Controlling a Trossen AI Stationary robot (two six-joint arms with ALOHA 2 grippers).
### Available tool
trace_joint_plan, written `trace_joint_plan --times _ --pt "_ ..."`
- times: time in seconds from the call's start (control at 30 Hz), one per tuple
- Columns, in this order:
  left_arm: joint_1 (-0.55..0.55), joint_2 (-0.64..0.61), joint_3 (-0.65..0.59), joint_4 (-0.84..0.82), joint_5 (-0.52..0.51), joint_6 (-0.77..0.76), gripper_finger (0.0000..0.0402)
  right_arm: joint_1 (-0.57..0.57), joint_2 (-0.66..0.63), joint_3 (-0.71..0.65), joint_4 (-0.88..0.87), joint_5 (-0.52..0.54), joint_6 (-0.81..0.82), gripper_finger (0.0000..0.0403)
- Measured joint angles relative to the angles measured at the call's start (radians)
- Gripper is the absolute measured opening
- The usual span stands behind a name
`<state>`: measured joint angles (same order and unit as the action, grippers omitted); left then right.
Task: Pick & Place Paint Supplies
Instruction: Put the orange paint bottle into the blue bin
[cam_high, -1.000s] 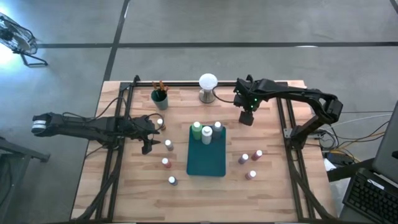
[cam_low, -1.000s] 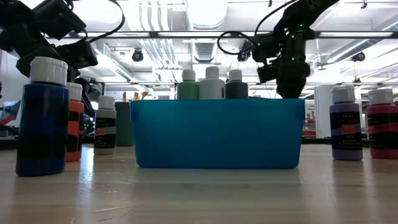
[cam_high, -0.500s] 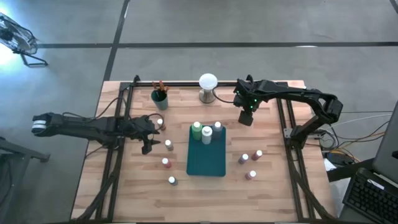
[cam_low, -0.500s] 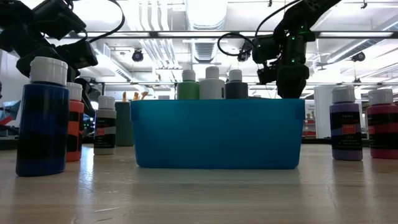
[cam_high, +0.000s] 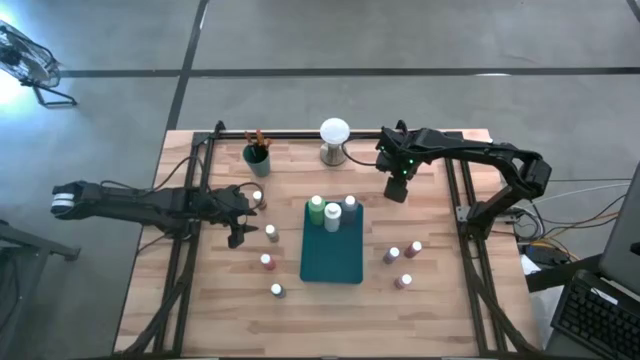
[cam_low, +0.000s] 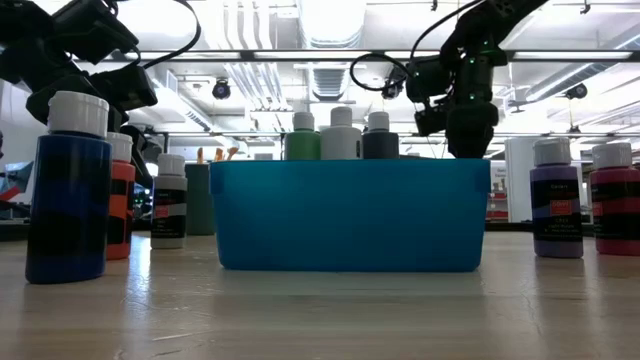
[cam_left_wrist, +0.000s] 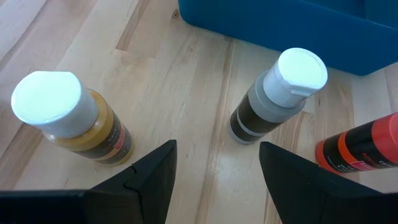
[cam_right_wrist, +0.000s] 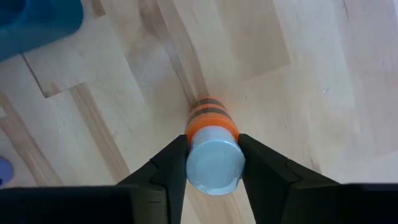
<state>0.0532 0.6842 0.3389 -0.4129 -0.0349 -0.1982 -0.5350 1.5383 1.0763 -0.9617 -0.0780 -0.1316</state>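
My right gripper (cam_right_wrist: 211, 163) points down at the table's far right, its fingers closed on the white cap of a small orange bottle (cam_right_wrist: 210, 118). In the high view the gripper (cam_high: 397, 190) hides that bottle. My left gripper (cam_left_wrist: 214, 168) hangs open at the table's left over bare wood, between an ochre bottle (cam_left_wrist: 68, 121) and a dark bottle (cam_left_wrist: 277, 93). The teal tray (cam_high: 332, 260) lies at mid-table. A green bottle (cam_high: 316, 208), a pale one (cam_high: 332, 216) and a dark one (cam_high: 350, 204) stand at its far end. My right gripper pinches the orange bottle by its white cap (cam_right_wrist: 211, 168), one finger on each side of it. The fingers come from above, pointing down. The bottle stands upright under them, and its base appears to rest on the table.
Loose bottles stand left of the tray (cam_high: 271, 233) (cam_high: 266, 262) (cam_high: 277, 291) and right of it (cam_high: 392, 255) (cam_high: 413, 248) (cam_high: 404, 281). A green cup with brushes (cam_high: 257, 155) and a white ball on a metal base (cam_high: 334, 135) stand at the far edge.
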Motion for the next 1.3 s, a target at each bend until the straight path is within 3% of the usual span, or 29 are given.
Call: trace_joint_plan --times 0.73,1.3 --pt "0.000 0.000 0.000 0.000 0.000 0.000 0.0234 0.001 0.000 0.051 0.000 -0.013 -0.001 0.0114" --pt "0.000 0.000 0.000 0.000 0.000 0.000 0.0234 0.069 -0.021 0.067 -0.040 -0.009 0.006 0.0113"
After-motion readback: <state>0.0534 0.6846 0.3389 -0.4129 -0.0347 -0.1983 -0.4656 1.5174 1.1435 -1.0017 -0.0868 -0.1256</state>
